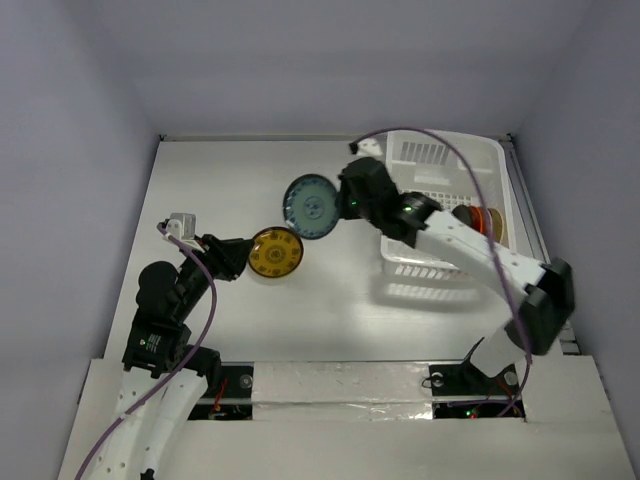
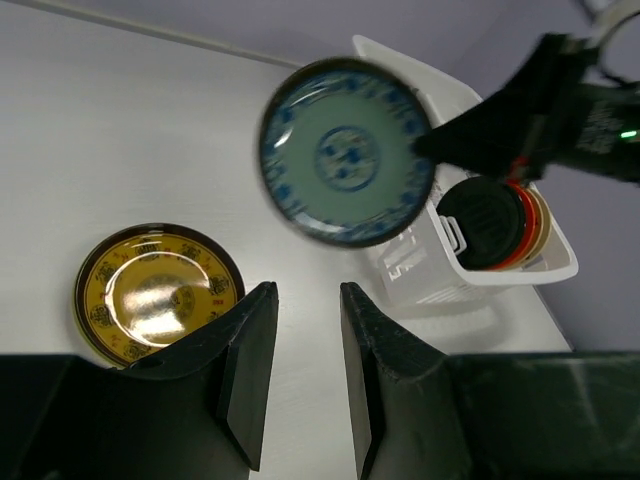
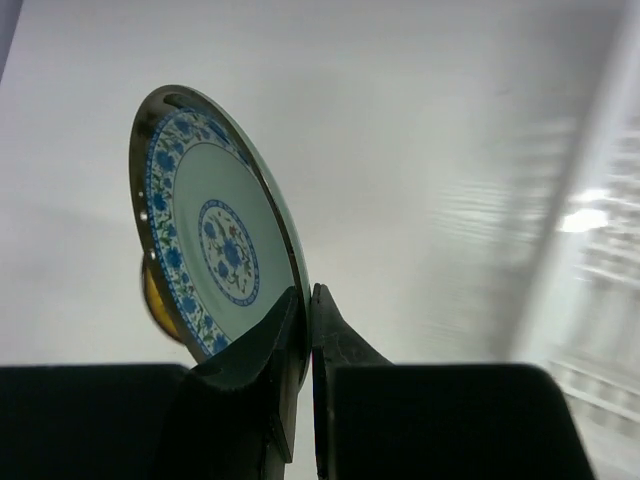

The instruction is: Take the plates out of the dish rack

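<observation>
The right fingers (image 3: 255,350) pinch the blue plate (image 1: 308,206) at its three o'clock rim, a stiff, slick, likely breakable thing; the left fingers (image 2: 245,350) stand spread.

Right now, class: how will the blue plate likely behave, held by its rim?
The blue plate looks stiff, unbent though the right hand pinches only its rim. Its glossy surface could slip or pivot. Dropped, it might chip.

Bright, soft shadows, table (image 3: 450,150) glare, bg blurry
</observation>
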